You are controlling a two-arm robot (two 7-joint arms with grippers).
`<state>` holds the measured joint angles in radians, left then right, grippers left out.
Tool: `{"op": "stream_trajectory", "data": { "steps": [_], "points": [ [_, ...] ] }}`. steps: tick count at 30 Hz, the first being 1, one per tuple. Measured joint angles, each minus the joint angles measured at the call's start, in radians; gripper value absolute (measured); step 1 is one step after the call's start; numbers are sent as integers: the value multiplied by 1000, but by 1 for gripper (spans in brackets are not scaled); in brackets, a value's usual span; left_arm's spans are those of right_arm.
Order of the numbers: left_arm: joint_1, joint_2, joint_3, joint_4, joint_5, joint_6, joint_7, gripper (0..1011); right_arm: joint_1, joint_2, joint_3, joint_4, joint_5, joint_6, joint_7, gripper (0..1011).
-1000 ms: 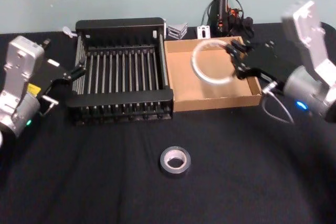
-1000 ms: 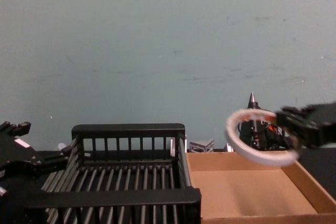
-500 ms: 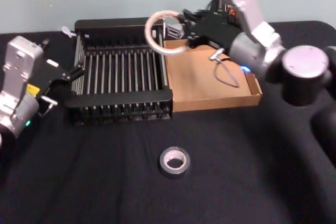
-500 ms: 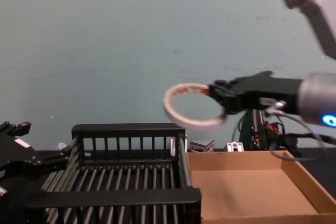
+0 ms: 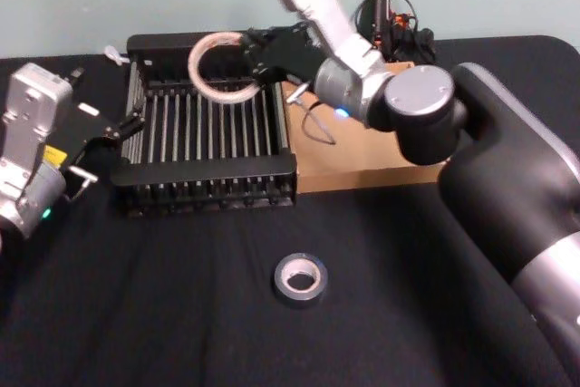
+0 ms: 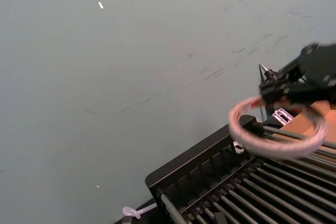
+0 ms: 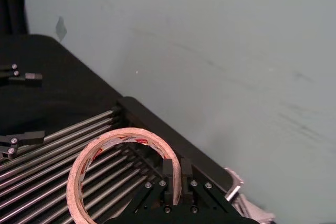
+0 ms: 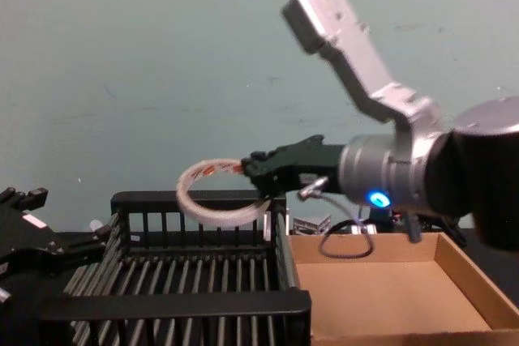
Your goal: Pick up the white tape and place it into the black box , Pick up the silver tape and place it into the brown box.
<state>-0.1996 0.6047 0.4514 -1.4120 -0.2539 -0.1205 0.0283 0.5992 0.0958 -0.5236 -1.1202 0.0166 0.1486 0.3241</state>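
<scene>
My right pincer (image 5: 256,53) is pinching the rim of the white tape (image 5: 220,68) and holds it in the air above the black box (image 5: 207,189), with the brown box (image 5: 362,169) behind the pincer, at my right. The silver tape (image 5: 302,278) lies on the black tabletop (image 5: 181,314), well apart from this pincer and nearer to me. My left pincer (image 5: 122,126) is spread and rests just beside the left wall of the black box.

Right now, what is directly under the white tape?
The white tape, pinched in the right gripper, hangs in the air over the black box. Below it is the box's bare slatted floor; the table beneath the slats is hidden.
</scene>
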Motion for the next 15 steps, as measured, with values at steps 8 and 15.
{"op": "stream_trajectory", "data": {
  "steps": [8, 15],
  "points": [
    [0, 0, 0, 0, 0, 0, 0, 1001, 23, -40, -11, 95, -35, -14, -7, 91],
    [0, 0, 0, 0, 0, 0, 0, 1001, 23, -45, -12, 107, -47, -17, -3, 91]
  ]
}}
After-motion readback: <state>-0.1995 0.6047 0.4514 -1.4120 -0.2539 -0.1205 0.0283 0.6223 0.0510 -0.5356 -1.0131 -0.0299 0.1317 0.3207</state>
